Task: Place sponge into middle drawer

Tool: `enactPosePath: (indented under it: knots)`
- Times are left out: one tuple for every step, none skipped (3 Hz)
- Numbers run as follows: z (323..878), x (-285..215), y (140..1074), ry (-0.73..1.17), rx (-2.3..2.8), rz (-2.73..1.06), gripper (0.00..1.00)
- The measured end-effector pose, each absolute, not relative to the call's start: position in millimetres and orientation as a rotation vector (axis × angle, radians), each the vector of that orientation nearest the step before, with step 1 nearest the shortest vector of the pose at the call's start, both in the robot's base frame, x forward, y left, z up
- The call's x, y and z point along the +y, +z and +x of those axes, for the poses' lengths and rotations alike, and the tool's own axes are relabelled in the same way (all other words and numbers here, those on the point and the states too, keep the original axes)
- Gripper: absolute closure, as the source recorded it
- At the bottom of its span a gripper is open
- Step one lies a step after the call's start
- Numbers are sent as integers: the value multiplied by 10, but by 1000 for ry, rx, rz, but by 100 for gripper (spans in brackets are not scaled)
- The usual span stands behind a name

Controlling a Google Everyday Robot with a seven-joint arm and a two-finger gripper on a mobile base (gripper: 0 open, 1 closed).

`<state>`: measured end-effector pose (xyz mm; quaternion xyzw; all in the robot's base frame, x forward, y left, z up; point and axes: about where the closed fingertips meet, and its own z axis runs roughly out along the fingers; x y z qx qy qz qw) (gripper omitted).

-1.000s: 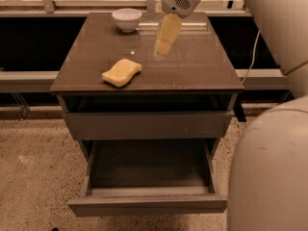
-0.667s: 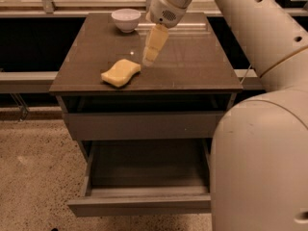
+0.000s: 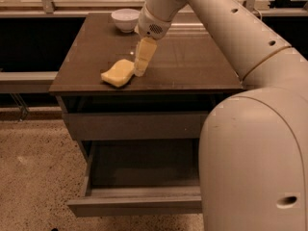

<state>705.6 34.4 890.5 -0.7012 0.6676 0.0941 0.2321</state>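
overhead, the arm [image 3: 226, 28] is reaching in from the upper right and angling down across the cabinet top [image 3: 192, 64]. its gripper [image 3: 140, 71] is pointing downward just beside the right edge of the sponge [image 3: 118, 73], which is lying near the front left; how wide the gripper is set cannot be told. the robot's pale body [image 3: 255, 162] is blocking the right end of the middle drawer [image 3: 134, 207], standing pulled out below the upper front [image 3: 134, 125]. a white bowl [image 3: 125, 19] is sitting at the back, and speckled flooring [image 3: 33, 167] is spreading beneath.
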Motion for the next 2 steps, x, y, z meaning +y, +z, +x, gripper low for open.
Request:
enactPosePath:
  knots:
    - [7043, 483, 8725, 278, 1812, -1963, 0]
    - [6970, 692, 8550, 284, 1763, -2039, 22]
